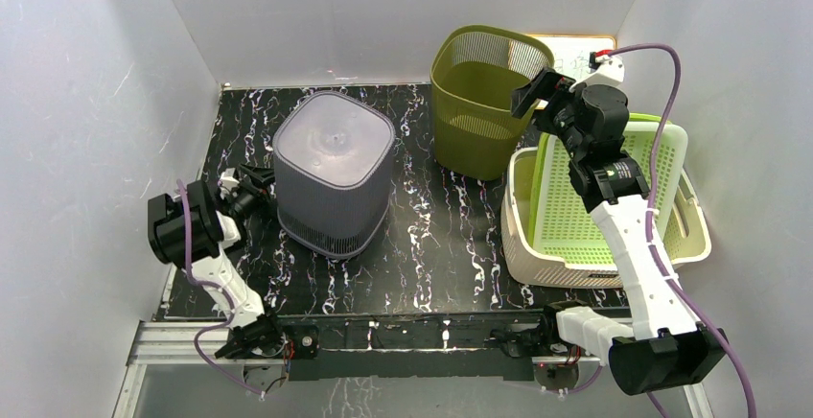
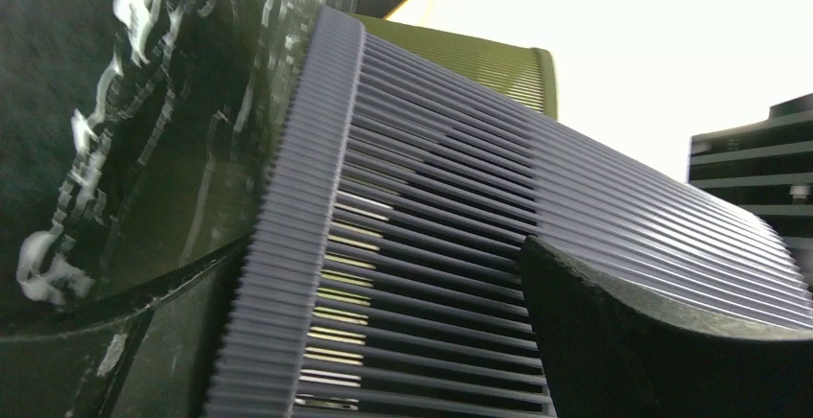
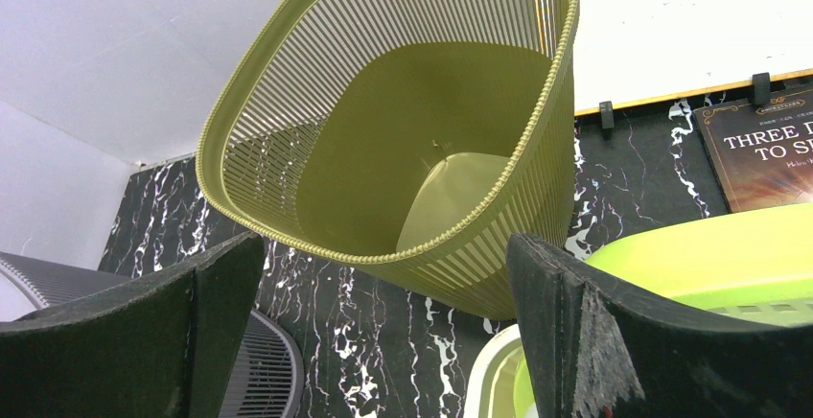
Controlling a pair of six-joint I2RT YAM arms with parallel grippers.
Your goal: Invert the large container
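Note:
A large grey ribbed container (image 1: 334, 169) stands on the black marble table with its closed base facing up and its rim down. My left gripper (image 1: 251, 183) is open at its left side near the rim; in the left wrist view the ribbed wall (image 2: 460, 207) fills the space between my fingers (image 2: 662, 341). An olive-green slatted basket (image 1: 484, 102) stands upright and empty at the back. My right gripper (image 1: 532, 92) hovers open just beside its right rim; the right wrist view looks into the basket (image 3: 422, 140) from above the jaws.
A white basket (image 1: 522, 236) holding a lime-green basket (image 1: 594, 197) sits at the right, under my right arm. A book (image 3: 767, 150) lies at the back right against the wall. White walls enclose the table on three sides.

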